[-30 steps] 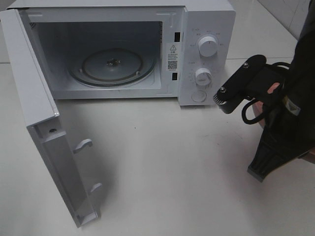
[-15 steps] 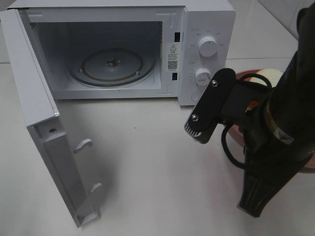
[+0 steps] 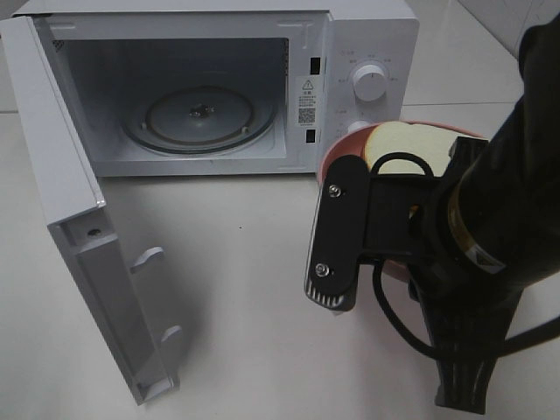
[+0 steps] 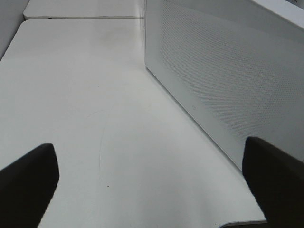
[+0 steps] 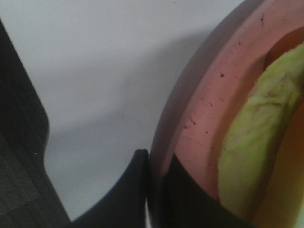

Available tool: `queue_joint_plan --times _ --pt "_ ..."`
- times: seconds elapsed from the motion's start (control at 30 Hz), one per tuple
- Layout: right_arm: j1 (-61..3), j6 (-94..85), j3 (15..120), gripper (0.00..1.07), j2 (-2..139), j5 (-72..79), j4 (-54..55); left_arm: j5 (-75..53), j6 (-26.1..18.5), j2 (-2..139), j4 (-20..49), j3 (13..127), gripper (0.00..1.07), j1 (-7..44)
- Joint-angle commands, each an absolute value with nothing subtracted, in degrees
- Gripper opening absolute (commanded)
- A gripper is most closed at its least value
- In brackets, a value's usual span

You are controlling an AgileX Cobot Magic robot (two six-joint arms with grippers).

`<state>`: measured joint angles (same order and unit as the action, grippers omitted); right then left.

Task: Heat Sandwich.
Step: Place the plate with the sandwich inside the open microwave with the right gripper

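From up high: the microwave point(image 3: 262, 87) at the counter's point(image 3: 262, 306) back edge has its door point(image 3: 79, 236) open and its turntable point(image 3: 199, 118) bare. The right arm point(image 3: 490, 219) holds the pink plate point(image 3: 348, 134) with the sandwich point(image 3: 411, 140) near the right edge, just in front of the dials, so I'd call it halfway, with loading, shutting and dialing left. Left wrist: the left gripper point(image 4: 152, 190) is spread wide, holding nothing, over plain white counter beside the microwave. Right wrist: the right gripper point(image 5: 154, 166) has its fingers pinching the plate's rim, smooth white counter below.

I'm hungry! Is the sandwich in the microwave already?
No, the turntable is bare; the sandwich sits on the pink plate outside the microwave.
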<state>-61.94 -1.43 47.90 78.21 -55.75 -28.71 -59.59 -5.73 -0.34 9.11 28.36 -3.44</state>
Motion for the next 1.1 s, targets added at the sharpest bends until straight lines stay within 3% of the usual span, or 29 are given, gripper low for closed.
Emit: queue_joint_plan --times 0.03,0.87,1.1 --pt "-62.05 -6.65 47.90 0.02 77.69 -54.09 -31.00 -59.47 -5.39 -1.72 9.40 28.25 1.01 -3.38" --pt "-61.94 -30.88 47.90 0.04 77.75 -48.30 -29.85 -59.47 -5.39 -1.72 9.40 28.25 1.01 -3.38" --pt "-57.47 -37.93 47.90 0.04 77.75 -44.69 -26.87 -59.47 -5.39 -1.72 9.40 28.25 1.01 -3.38"
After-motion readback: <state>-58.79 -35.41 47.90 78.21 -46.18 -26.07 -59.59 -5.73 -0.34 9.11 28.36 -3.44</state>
